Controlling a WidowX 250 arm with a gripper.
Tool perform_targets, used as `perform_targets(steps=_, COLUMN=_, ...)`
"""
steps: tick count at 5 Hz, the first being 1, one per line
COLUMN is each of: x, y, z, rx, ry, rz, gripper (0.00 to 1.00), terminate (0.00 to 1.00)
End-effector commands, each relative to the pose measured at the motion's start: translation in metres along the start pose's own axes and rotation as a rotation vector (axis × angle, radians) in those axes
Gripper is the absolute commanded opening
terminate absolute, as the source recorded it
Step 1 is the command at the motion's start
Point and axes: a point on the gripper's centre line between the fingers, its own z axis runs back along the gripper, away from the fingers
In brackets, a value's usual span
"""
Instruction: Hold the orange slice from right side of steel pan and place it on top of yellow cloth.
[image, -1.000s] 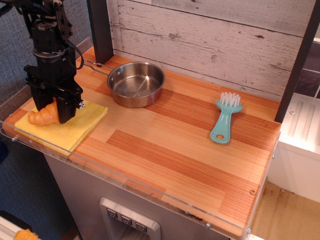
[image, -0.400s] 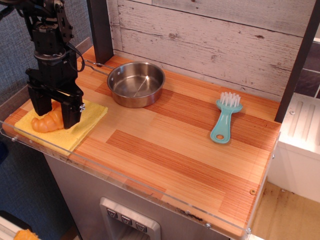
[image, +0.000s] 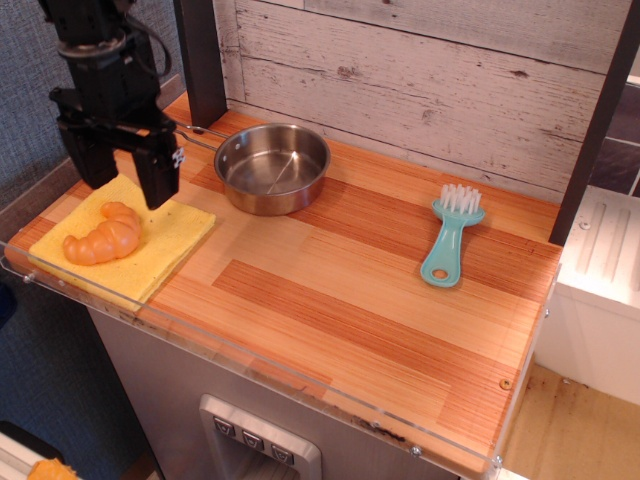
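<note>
The orange slice (image: 102, 236), a ridged crescent toy, lies on the yellow cloth (image: 160, 244) at the table's front left corner. My black gripper (image: 127, 186) hangs open and empty a little above the cloth, just behind the slice and not touching it. Its two fingers (image: 158, 178) stand wide apart. The steel pan (image: 272, 166) sits empty to the right of the gripper, near the back wall, its wire handle pointing left behind the arm.
A teal dish brush (image: 449, 239) with white bristles lies at the right of the wooden tabletop. A dark post (image: 202, 60) stands behind the pan. A clear plastic lip (image: 250, 362) runs along the table's front edge.
The gripper opened and let go of the orange slice, then rose above the cloth. The slice now lies free on the cloth.
</note>
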Motion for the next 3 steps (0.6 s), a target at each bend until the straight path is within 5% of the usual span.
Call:
perform_targets(steps=1, x=0.0049, y=-0.0018, z=0.0251, rx=0.047, ry=-0.068, rz=-0.038, gripper=1.00, terminate=0.00)
perform_targets(steps=2, x=0.0049, y=-0.0018, z=0.0251, rx=0.047, ry=-0.068, rz=-0.038, gripper=1.00, terminate=0.00)
perform_targets(steps=3, x=0.0049, y=-0.0018, z=0.0251, rx=0.047, ry=-0.068, rz=-0.038, gripper=1.00, terminate=1.00)
